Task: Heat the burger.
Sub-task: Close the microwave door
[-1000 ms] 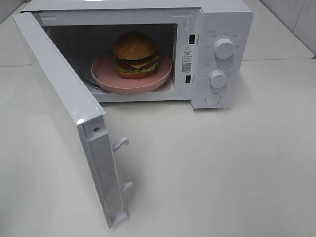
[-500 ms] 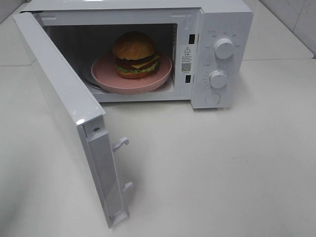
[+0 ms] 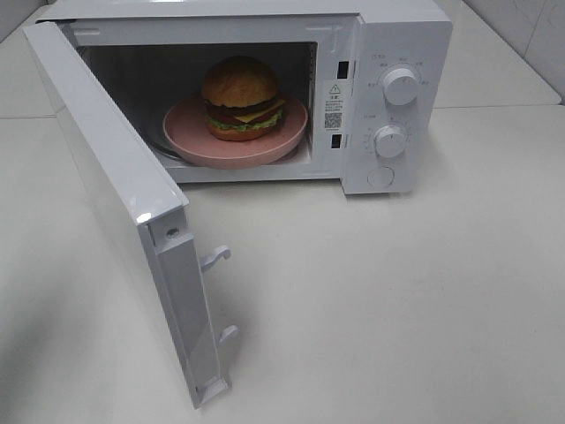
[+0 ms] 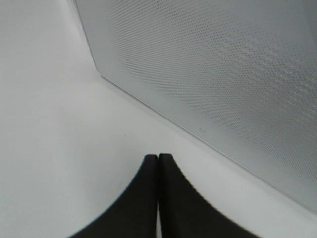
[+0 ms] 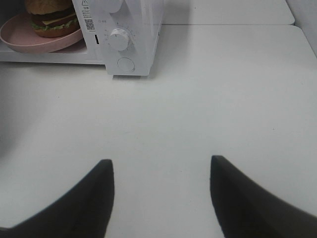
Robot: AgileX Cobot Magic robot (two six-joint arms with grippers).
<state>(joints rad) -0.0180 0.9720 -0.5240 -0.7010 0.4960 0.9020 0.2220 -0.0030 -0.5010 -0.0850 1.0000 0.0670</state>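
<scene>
The burger [image 3: 241, 99] sits on a pink plate [image 3: 190, 134] inside the white microwave [image 3: 406, 26], whose door [image 3: 115, 190] stands wide open toward the front left. In the right wrist view the burger [image 5: 51, 17] and plate [image 5: 29, 39] show at the cavity's mouth, well away from my right gripper [image 5: 161, 166], which hangs open over bare table with nothing between its fingers. My left gripper [image 4: 158, 157] is shut, its fingers pressed together, close to the dotted outer face of the door [image 4: 223, 84]. Neither gripper appears in the exterior high view.
Two dials [image 3: 402, 87] [image 3: 389, 140] and a round button [image 3: 380, 176] sit on the microwave's right panel. Door latch hooks [image 3: 216, 257] stick out from the door's inner edge. The white tabletop [image 3: 397, 300] stretches in front and to the right.
</scene>
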